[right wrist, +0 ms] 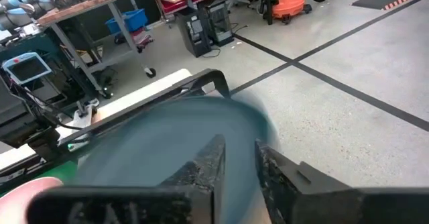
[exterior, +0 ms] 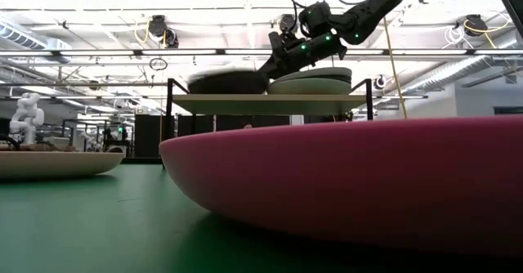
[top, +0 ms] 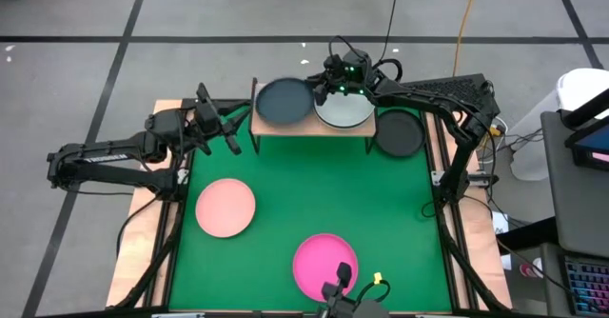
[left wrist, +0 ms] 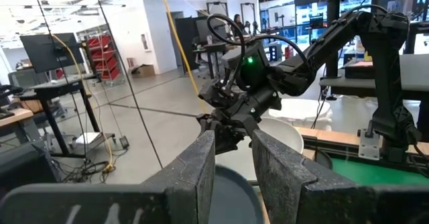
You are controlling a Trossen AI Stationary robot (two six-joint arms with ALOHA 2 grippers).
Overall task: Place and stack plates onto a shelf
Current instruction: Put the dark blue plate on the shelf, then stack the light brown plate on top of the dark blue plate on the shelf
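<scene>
**Dark plate at the shelf, right claw on its rim**

The green counter [top: 314, 204] carries a pale pink plate [top: 225, 208] at left and a magenta plate [top: 324, 261] near the front. At the far edge stands the shelf [top: 309, 125]. On it lie a dark plate [top: 284, 101] and a whitish plate [top: 346, 111]; another dark plate [top: 399, 132] sits just right of it. The right claw [top: 322, 88] releases the shelf's dark plate at its rim, fingers nearly closed. The left claw [top: 219, 128] hovers left of the shelf, slightly parted, empty.

Green mat [top: 314, 185] covers the counter [top: 143, 232], wood edging exposed along the sides. Yellow cable [top: 466, 13] runs across the grey floor past the far edge. Red shelving [left wrist: 100, 53] in the room behind.
</scene>
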